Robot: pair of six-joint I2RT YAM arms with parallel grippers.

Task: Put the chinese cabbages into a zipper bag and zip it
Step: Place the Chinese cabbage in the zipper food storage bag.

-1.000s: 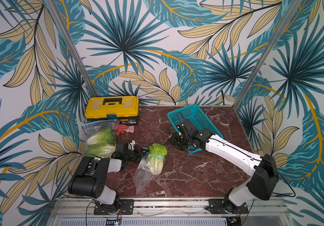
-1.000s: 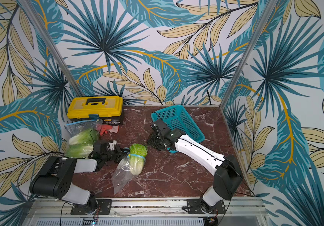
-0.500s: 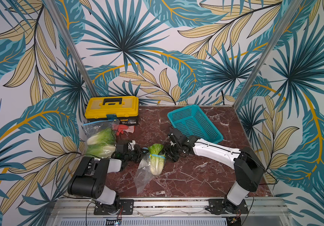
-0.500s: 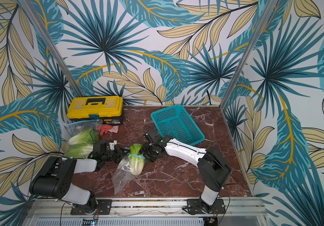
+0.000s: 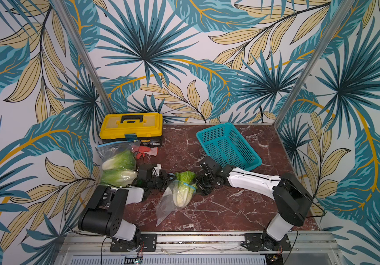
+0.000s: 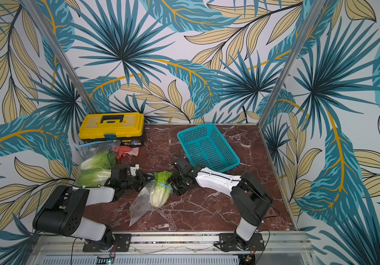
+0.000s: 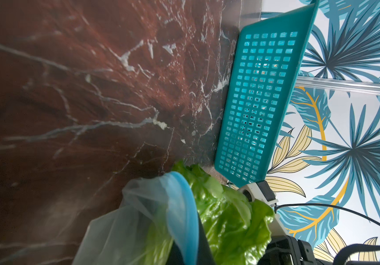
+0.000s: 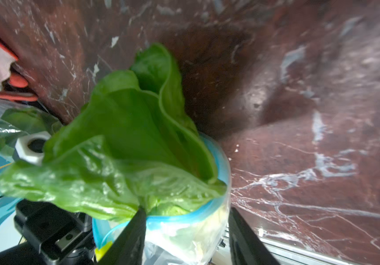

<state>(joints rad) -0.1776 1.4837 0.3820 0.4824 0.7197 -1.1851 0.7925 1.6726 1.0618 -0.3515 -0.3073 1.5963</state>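
The cabbage [image 5: 182, 191] I am working on is lying in the middle of the table [image 5: 230, 211], its white base already down inside the clear bag [image 5: 166, 208] and its green leaves sticking out past the blue zip rim [image 8: 221, 165]. Its length is running from the front of the table toward the back, base nearer the front and leaning a little, and the slack tail of the bag is trailing off toward the front. My left gripper [image 5: 164, 181] is closed, and going by the left wrist view I judge it is pinching the rim on the left side of the mouth. My right gripper [image 5: 201, 186] is sitting just beside the leaf end on the other side. Its jaws are standing apart, straddling the rim in the right wrist view, gripping nothing that I can see. Both arms are at the mouth, so the coming move, as I judge it, is pushing the leaves down along that length before any zipping — the leaves crossing the zip line are what is standing in the way. Two more cabbages [image 5: 120, 160] are lying by the left wall, at least the farther one under clear plastic. A teal basket [image 5: 228, 146] is sitting just behind my right arm, and a yellow toolbox [image 5: 131, 126] and something red [image 5: 144, 150] are sitting farther back.
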